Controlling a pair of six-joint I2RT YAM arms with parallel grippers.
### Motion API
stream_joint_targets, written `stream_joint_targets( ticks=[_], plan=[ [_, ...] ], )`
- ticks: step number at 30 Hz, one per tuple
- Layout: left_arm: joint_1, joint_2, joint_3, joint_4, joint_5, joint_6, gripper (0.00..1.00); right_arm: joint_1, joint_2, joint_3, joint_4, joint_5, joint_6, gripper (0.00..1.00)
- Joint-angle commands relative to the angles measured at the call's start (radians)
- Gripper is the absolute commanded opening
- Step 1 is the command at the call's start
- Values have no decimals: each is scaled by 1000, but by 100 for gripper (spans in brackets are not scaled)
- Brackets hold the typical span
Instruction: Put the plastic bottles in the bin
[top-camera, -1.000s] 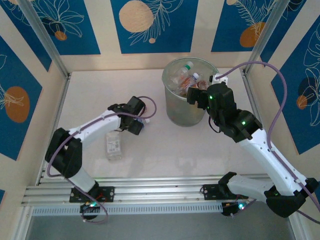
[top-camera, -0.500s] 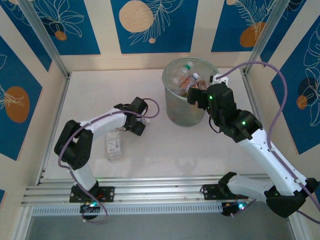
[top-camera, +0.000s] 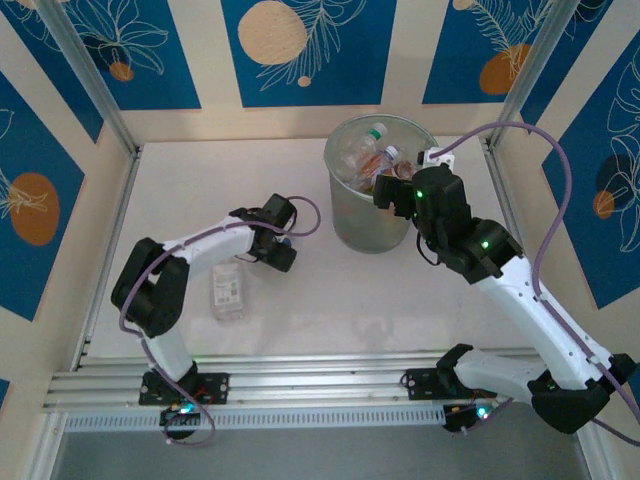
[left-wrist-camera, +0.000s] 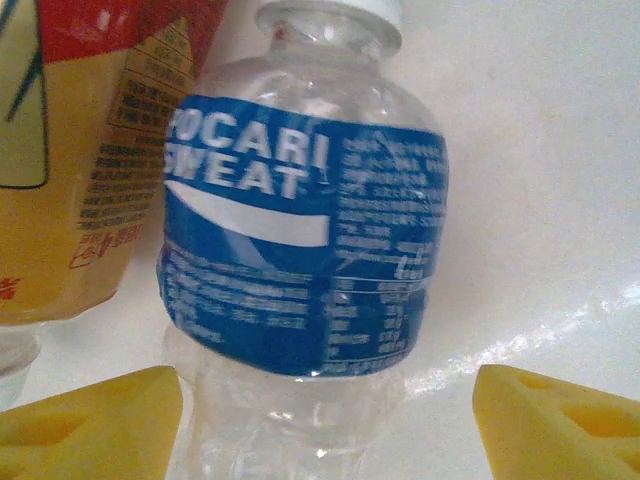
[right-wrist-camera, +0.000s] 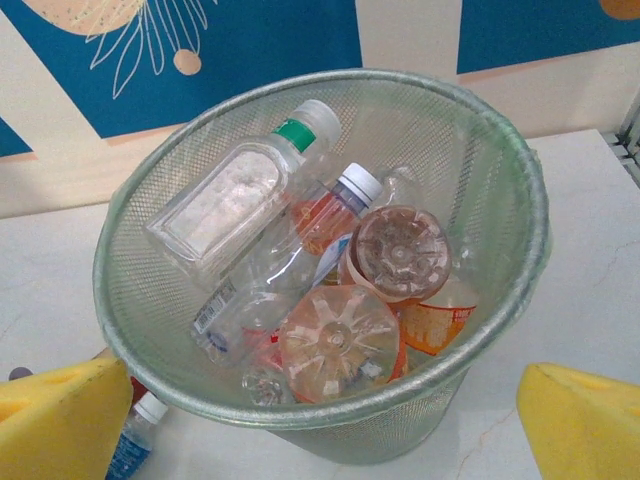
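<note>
Straddling a blue-label bottle (left-wrist-camera: 300, 260) on white table (top-camera: 200, 190), left gripper (left-wrist-camera: 325, 415) part-open, right gripper (right-wrist-camera: 320, 395) wide open, empty, blue-patterned walls (top-camera: 300, 40).

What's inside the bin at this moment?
The bin holds a heap: a clear green-collared bottle on top, a blue-collared bottle beside it, two orange bottles base-up, a crushed clear bottle. Anything beneath them, and the bin's floor, is covered.

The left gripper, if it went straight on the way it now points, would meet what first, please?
Most likely the blue-labelled clear bottle, which lies straight ahead between the left gripper's open yellow fingers; it looks very close, though depth is unclear.
</note>
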Motion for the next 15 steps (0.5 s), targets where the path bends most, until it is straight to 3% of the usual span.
stream_joint_targets(
  ticks=[1, 9, 15],
  plan=[
    [6, 34, -4, 2, -5, -13, 77, 7, 5, 19, 19, 10, 5, 99],
    [6, 67, 0, 19, -10, -9, 75, 7, 17, 25, 24, 13, -1, 99],
    [5, 51, 3, 15, -8, -21, 63, 6, 23, 34, 26, 18, -7, 99]
  ],
)
